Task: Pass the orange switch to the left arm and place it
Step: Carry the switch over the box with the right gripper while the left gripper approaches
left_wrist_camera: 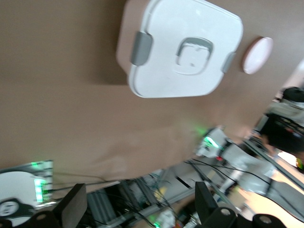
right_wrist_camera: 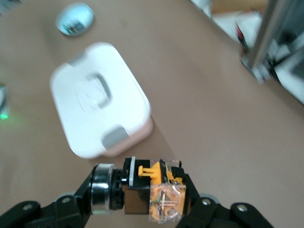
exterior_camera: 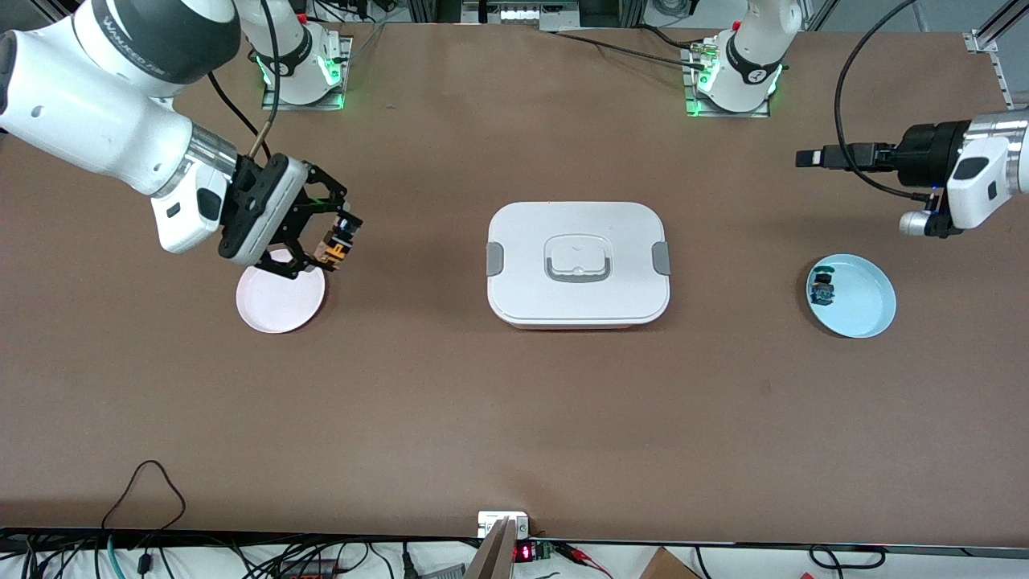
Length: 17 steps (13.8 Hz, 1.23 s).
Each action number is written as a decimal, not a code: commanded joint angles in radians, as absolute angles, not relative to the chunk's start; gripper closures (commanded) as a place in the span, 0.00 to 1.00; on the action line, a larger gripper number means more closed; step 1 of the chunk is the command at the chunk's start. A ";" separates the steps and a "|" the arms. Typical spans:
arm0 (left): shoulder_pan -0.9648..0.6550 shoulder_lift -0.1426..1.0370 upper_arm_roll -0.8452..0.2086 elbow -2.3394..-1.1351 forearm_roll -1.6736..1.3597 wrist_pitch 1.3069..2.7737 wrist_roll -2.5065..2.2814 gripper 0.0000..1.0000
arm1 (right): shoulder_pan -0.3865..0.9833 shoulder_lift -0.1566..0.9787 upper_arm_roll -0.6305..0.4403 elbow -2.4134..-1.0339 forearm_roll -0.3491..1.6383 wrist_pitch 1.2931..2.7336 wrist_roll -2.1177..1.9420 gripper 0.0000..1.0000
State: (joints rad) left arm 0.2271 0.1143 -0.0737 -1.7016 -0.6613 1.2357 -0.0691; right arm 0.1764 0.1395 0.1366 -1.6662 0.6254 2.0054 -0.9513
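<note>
The orange switch point(exterior_camera: 341, 242) point(right_wrist_camera: 153, 192) has a black body, an orange part and a clear end. My right gripper point(exterior_camera: 338, 244) point(right_wrist_camera: 145, 199) is shut on it, up in the air over the rim of a pink plate point(exterior_camera: 280, 303). The white box point(exterior_camera: 522, 241) point(left_wrist_camera: 185, 47) point(right_wrist_camera: 95, 118), with grey latches and a lid handle, stands in the middle of the table. My left gripper point(exterior_camera: 812, 158) point(left_wrist_camera: 140, 209) hangs open and empty over the left arm's end of the table, pointing toward the box, its fingers point(left_wrist_camera: 73, 206) wide apart.
A blue plate point(exterior_camera: 864, 301) point(right_wrist_camera: 74, 18) lies toward the left arm's end and carries a small black-bodied switch point(exterior_camera: 821, 288) with a green part. The pink plate point(left_wrist_camera: 258, 54) lies toward the right arm's end. Cables and a small device sit along the table edge nearest the front camera.
</note>
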 commanded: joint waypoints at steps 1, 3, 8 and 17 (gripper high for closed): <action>0.247 0.157 -0.087 -1.681 -0.759 1.184 -0.057 0.00 | 0.173 0.155 0.144 -1.643 0.820 2.017 -1.139 0.99; 0.238 0.158 -0.092 -1.692 -0.811 1.195 -0.054 0.00 | 0.172 0.167 0.144 -1.641 0.937 2.016 -1.286 0.99; 0.244 0.163 -0.092 -1.871 -1.179 1.230 0.032 0.00 | 0.222 0.201 0.146 -1.647 1.081 2.010 -1.489 0.99; 0.238 0.130 -0.313 -2.016 -1.457 1.613 0.120 0.00 | 0.311 0.313 0.144 -1.647 1.497 2.014 -1.729 0.98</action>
State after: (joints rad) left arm 0.2312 0.1682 -0.2556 -1.9765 -1.3834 1.5300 0.1038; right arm 0.2837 0.3004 0.1451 -1.6643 1.4137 2.0123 -1.7081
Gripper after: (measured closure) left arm 0.000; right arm 0.273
